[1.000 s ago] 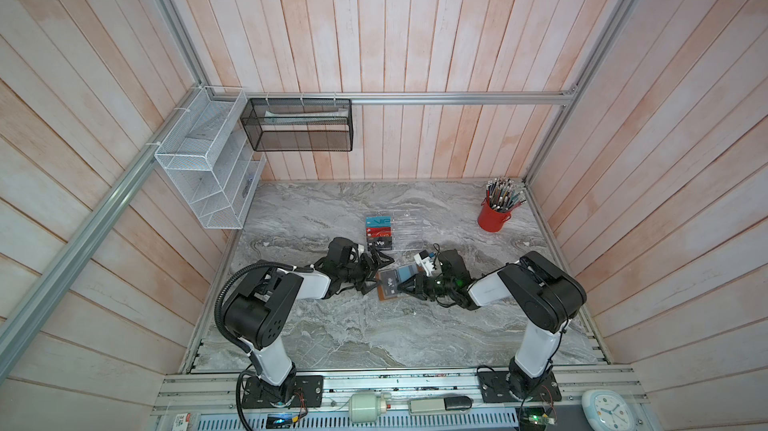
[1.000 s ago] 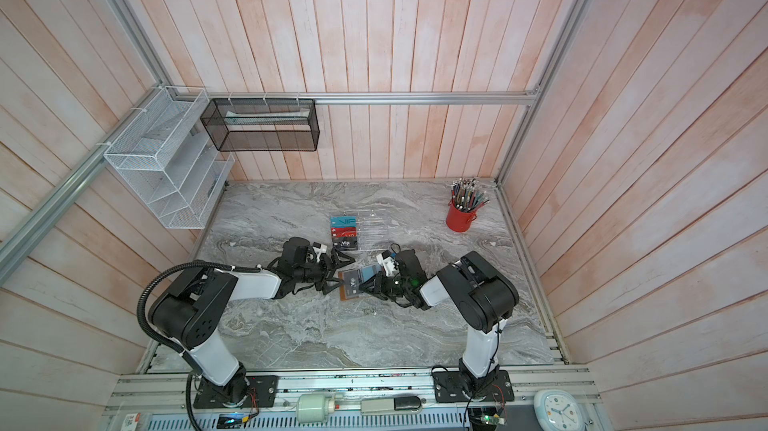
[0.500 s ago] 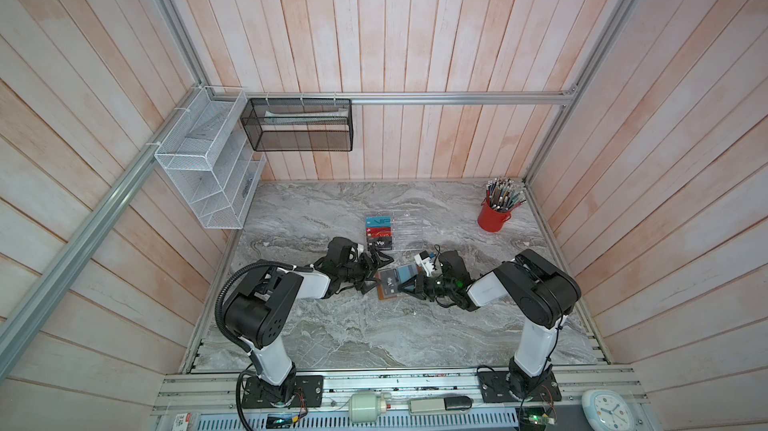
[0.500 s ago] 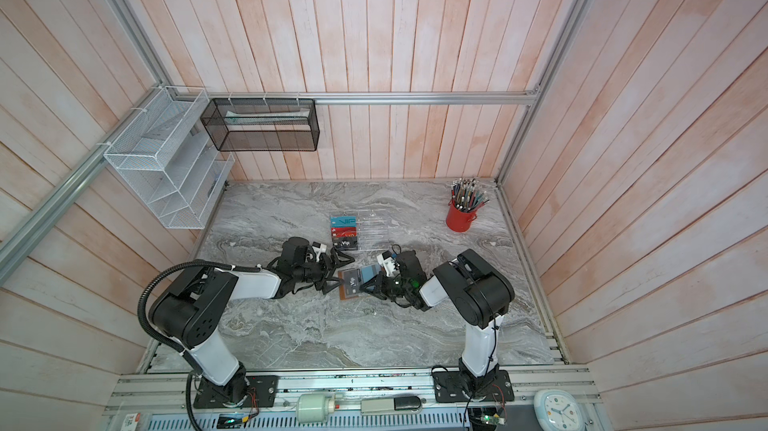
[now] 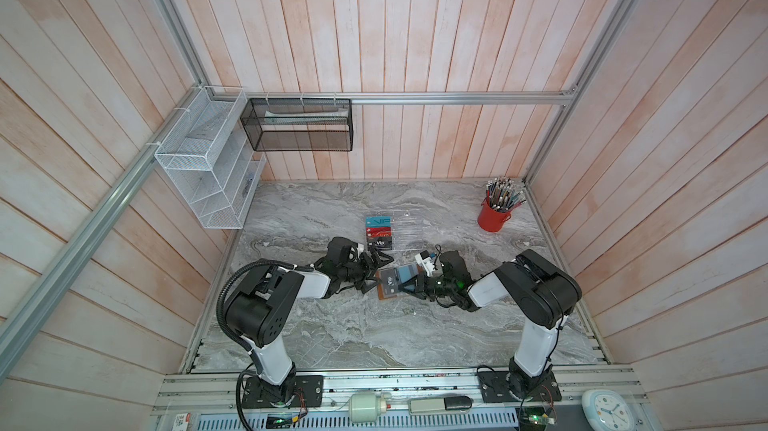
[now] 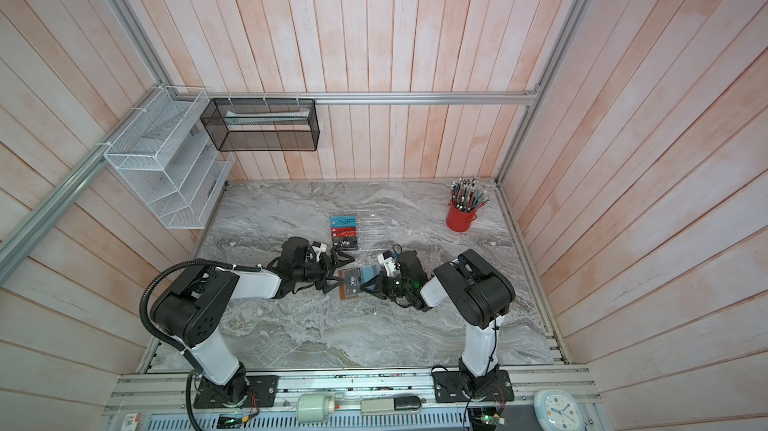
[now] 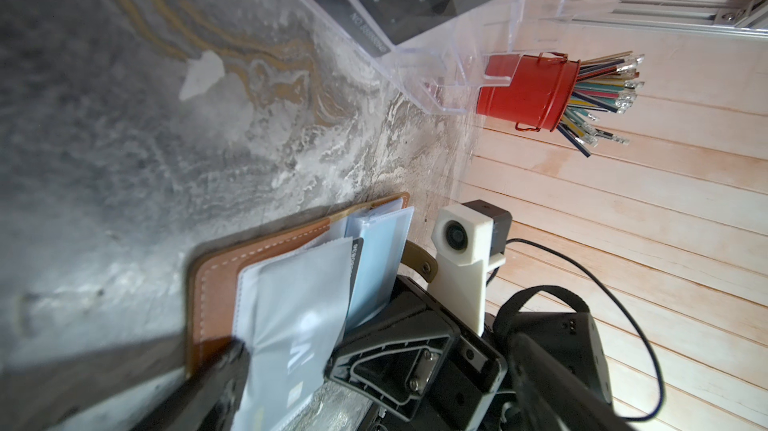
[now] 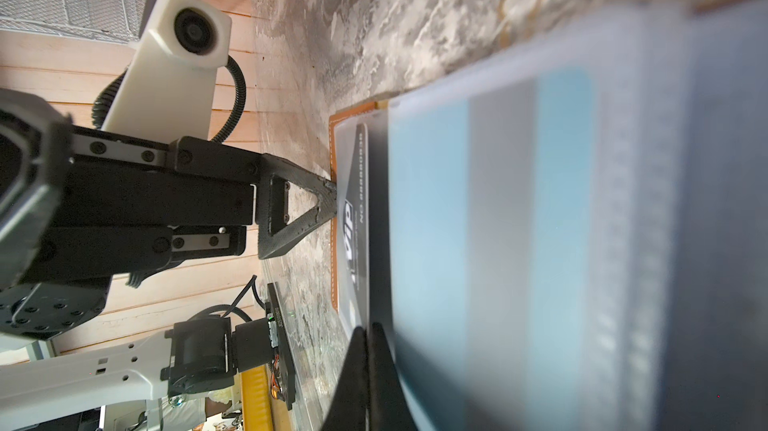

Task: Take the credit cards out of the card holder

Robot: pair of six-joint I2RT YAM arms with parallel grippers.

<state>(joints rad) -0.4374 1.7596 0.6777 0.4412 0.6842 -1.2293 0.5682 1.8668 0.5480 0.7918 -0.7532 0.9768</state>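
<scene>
my right gripper (image 8: 369, 331) is shut tight at the edge of the fanned clear sleeves (image 7: 299, 304). i cannot tell whether it has pinched a sleeve, a card or nothing. my left gripper (image 5: 377, 273) is spread wide and holds nothing, with one of its fingers (image 8: 326, 194) pressing on the stitched leather border.

the card holder (image 7: 216, 283) lies open on the marble table (image 5: 332, 325) between my two grippers. a black card (image 8: 353, 221) sits in the sleeve nearest the leather. a teal card (image 5: 406, 271) shows through a sleeve just behind it.

i judge the cards light, stiff and slick, and the sleeves soft and floppy. a grip on a sleeve would drag the whole light wallet along, so the leather needs pinning. i would grip the short bare edge of a card where it peeks out of a sleeve mouth, and pull along the sleeve without bending the card.

beyond the holder, three credit cards (image 5: 379, 231) already rest on the clear acrylic rack (image 5: 405, 229). well apart to the right, near the back wall, stands a red cup (image 5: 492, 217) of pencils.
</scene>
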